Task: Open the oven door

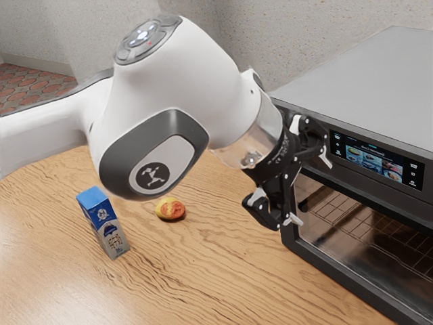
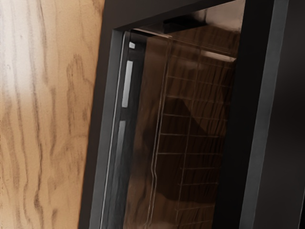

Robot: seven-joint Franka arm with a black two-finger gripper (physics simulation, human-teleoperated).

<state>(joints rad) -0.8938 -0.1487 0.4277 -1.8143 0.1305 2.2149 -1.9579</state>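
The black gripper point(image 1: 310, 189) is in front of the oven's front face, its two fingers spread wide apart with nothing between them. Behind and beside it stands the grey oven point(image 1: 369, 74), with a lit display panel above the door. The oven door point(image 1: 323, 257) has a dark frame around a glass window and looks closed; wire racks show through the glass. In the wrist view the door's glass point(image 2: 190, 138) lies before my hand, with its dark frame around it. I cannot make out a handle, and whether a finger touches the oven is unclear.
On the wooden table point(image 1: 203, 284) stand a blue-and-white carton point(image 1: 106, 227) and, near it, a red-yellow fruit point(image 1: 170, 209), both on the exterior view's left of the oven. Bare wood point(image 2: 47, 119) runs alongside the oven in the wrist view.
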